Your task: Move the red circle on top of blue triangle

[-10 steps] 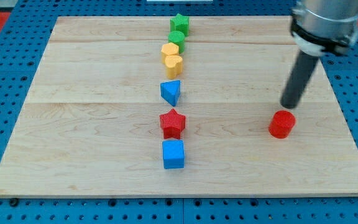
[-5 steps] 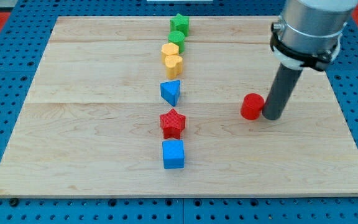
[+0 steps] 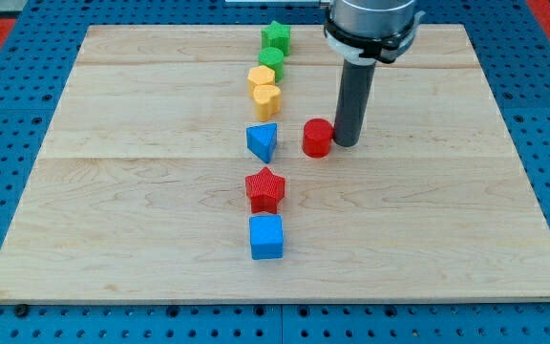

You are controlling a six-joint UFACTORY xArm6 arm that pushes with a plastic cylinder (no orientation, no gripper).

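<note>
Your tip (image 3: 345, 143) sits on the light wooden board (image 3: 447, 229), touching the right side of the small red circular block (image 3: 318, 139). There is no gripper on this rig, so nothing is clenched or grasped: the rod only presses against the red circular block's side.

The red circular block lies near the blue triangular block (image 3: 263, 141), on its right and at about the same level, with a narrow strip of bare wood between them.

Step in hand, as I judge it: the final push toward the view's left. Keep your tip centred behind the red circular block on the line through the blue triangular block; an off-centre contact would let the round block roll off sideways. "On top of" probably means touching or just above it in the view, so ease off at contact, or you will shove the blue triangular block out of the column.

Orientation: the red circular block stands flat and upright. Being round, it shows no long axis and no facing direction.
</note>
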